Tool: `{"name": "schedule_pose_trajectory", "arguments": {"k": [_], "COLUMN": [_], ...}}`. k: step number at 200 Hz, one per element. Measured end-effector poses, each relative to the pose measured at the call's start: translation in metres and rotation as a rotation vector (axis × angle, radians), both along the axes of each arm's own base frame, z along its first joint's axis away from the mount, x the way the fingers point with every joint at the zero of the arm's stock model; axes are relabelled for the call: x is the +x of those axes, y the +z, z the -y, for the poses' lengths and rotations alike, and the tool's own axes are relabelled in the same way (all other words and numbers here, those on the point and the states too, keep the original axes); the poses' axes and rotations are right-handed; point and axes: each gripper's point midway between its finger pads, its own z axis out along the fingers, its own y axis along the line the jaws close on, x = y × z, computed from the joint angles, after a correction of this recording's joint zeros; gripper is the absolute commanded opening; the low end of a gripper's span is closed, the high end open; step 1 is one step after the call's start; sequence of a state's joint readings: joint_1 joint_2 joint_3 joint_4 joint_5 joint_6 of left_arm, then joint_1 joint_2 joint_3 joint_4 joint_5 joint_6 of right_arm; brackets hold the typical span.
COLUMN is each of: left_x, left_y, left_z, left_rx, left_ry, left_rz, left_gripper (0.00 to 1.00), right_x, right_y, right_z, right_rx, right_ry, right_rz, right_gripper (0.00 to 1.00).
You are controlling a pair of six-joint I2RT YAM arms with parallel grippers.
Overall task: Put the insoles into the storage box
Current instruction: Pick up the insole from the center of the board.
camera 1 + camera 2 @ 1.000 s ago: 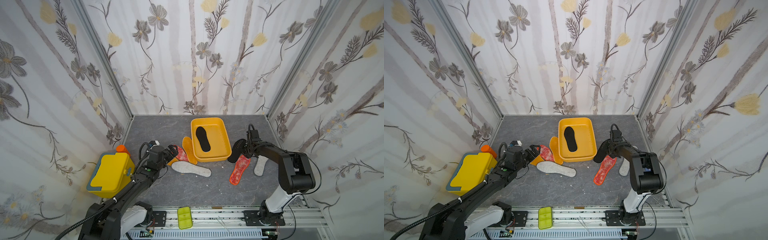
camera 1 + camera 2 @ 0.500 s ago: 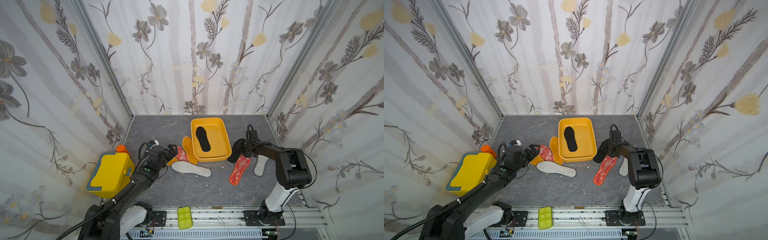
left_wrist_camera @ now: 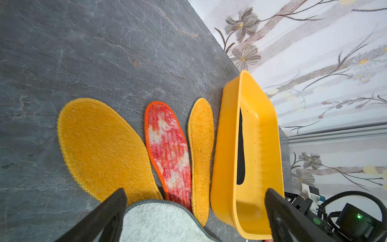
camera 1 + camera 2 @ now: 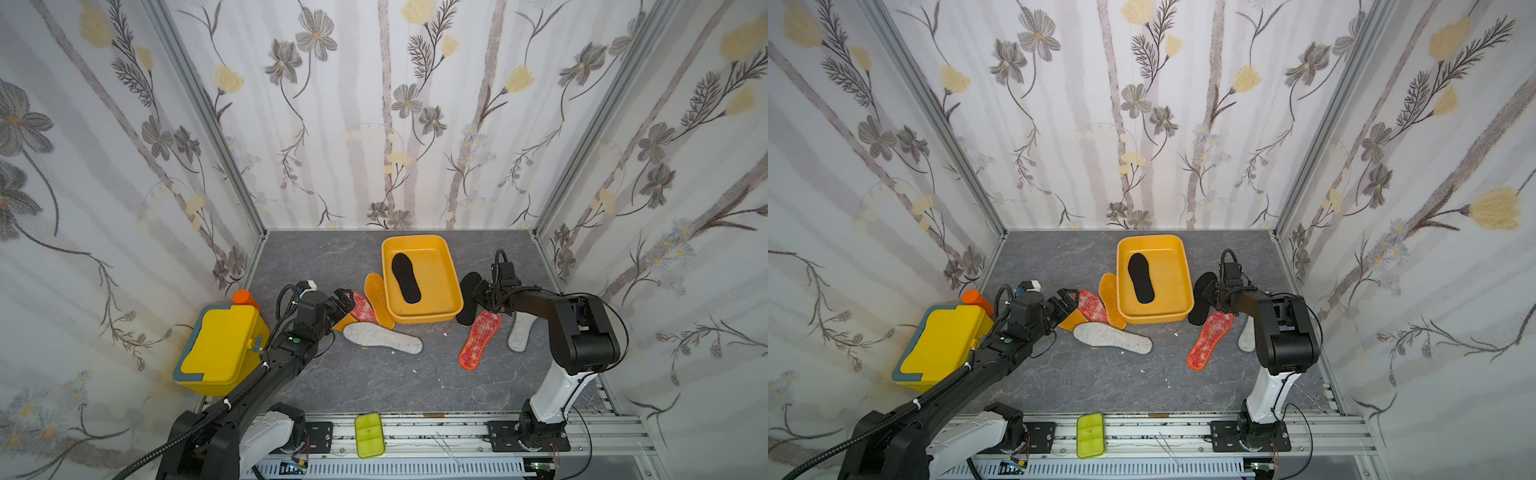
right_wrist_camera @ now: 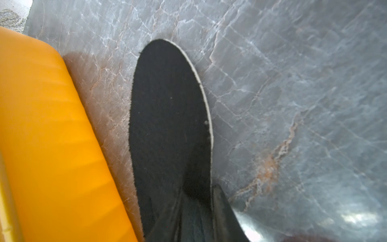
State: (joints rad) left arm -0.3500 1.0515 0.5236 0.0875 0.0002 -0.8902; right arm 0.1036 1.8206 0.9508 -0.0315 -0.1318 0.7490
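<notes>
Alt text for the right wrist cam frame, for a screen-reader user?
A black foot-shaped fabric insole lies on a grey marbled tabletop, alongside the outer wall of a yellow-orange plastic storage box. Its near end sits between the dark fingers of the right tool; whether they grip it is unclear.

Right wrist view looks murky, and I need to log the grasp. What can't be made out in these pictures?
Right pincer on the loose black insole: right wrist view, dark, blurred, cut off by the frame edge; whether it grips is unclear.
Grey-white insole: in both top views, partly covered by the right arm.
Boxed black insole: left wrist view, only a sliver behind the storage box wall.
Orange object: top views, mostly behind the lidded box.
</notes>
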Motion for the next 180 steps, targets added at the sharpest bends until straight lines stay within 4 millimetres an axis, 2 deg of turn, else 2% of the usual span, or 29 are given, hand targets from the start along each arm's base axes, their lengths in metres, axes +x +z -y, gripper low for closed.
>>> {"name": "schedule_pose_trajectory", "arguments": {"k": [99,142,180], "left_x": [0.0011,0.001,0.0002], "left_y": [-0.0031,0.0029,0.0022], "left_z": [-0.0009,-0.0037,-0.0043], "left_rx": [0.008,0.009,0.011], "left_ry": [0.006,0.019,0.021], "left_rz": [-0.01,0.01,0.006], "left_gripper": [1.0,1.0,1.0], "right_x": [0.0024,0.0001,0.0003], "right_y": [-0.0045,-0.0092,-0.0087], "right_z": [0.0001,0.0018,0.0018], "right_rx": [-0.072,-0.118,-0.13], "right_ry": [0.095,0.125,0.139], "right_rz": [-0.015,-0.034,-0.028], "right_gripper": [0.19,0.0,0.0]}}
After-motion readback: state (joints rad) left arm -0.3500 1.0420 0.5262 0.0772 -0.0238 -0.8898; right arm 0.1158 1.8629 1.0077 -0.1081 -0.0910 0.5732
